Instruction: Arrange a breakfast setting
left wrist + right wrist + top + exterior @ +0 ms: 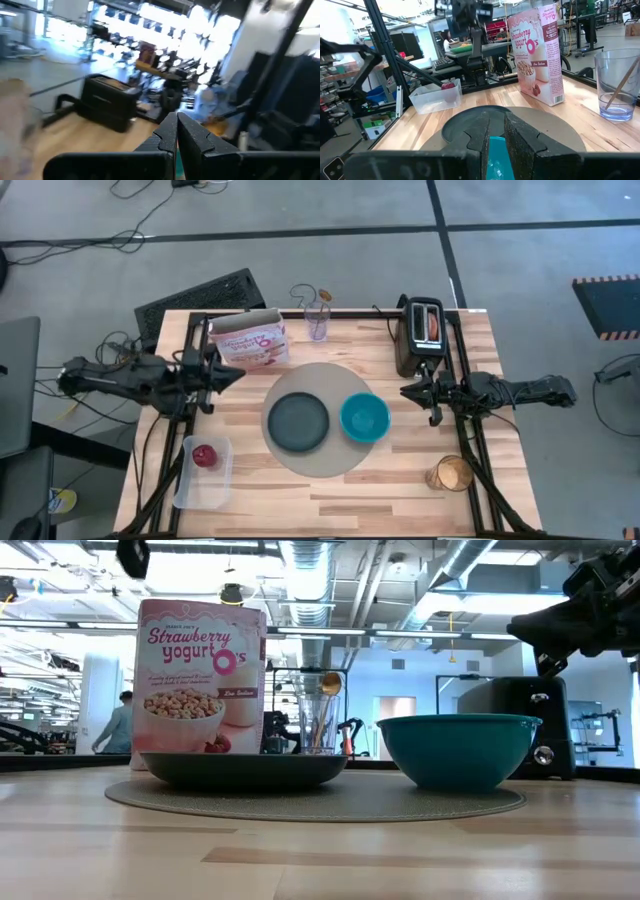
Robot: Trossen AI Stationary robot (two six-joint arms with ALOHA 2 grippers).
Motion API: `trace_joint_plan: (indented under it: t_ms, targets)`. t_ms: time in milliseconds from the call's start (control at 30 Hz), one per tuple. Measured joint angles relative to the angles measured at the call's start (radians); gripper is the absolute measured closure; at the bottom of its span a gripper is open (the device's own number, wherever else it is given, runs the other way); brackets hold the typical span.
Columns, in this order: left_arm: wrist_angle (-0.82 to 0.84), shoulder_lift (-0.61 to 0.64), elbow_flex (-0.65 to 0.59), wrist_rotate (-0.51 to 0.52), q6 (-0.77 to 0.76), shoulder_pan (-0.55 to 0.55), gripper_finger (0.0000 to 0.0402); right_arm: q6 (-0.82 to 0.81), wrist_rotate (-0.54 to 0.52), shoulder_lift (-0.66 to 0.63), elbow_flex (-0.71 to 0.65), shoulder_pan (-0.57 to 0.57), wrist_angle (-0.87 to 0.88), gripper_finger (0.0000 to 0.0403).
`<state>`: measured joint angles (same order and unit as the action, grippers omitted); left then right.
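Note:
The round grey mat (318, 462) lies mid-table. On it sit the dark grey plate (298, 422) and the teal bowl (364, 418), side by side. The red apple (204, 455) lies in a clear tub. The gold spoon (330, 683) stands in a glass. The cereal box (252, 340) stands upright at the back. A glass with light brown contents stands near the front right. My left gripper (236, 375) hangs shut and empty left of the mat. My right gripper (406, 391) hangs right of the bowl, empty, with a narrow gap between its fingers.
A black toaster (420, 332) stands at the back right, just beyond my right gripper. The clear glass (318, 320) stands at the back centre beside the cereal box. The clear tub (203, 472) sits at the front left. Bare wood lies along the near edge.

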<state>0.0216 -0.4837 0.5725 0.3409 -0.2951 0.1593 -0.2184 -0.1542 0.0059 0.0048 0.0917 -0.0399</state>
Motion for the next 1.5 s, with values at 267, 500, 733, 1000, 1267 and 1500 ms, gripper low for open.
trace_joint_plan:
  t_ms: [267,500,733,1000,1267,1500]
  targets:
    - [0.018,-0.179,0.294,0.225,0.110,-0.001,0.0401,0.000,0.000,0.000,0.000,0.000,0.000,0.0316]
    - [0.157,-0.246,0.456,0.593,0.183,-0.006,0.0389,0.000,0.000,0.000,0.000,0.000,0.000,0.0316]
    - [0.432,-0.256,0.527,0.658,-0.004,-0.076,0.0303,0.000,-0.001,0.000,0.000,0.000,-0.016,0.0316]
    - [0.635,-0.288,0.609,0.346,-0.117,-0.282,0.0177,-0.253,-0.040,0.000,0.007,-0.001,-0.039,0.0316]
    - [1.001,-0.425,0.861,0.027,-0.110,-0.538,0.0127,-0.339,-0.069,0.000,0.010,-0.003,-0.063,0.0316]
    - [1.115,-0.499,0.980,-0.048,-0.109,-0.600,0.0126,-0.340,-0.065,0.000,0.012,-0.003,-0.064,0.0316]
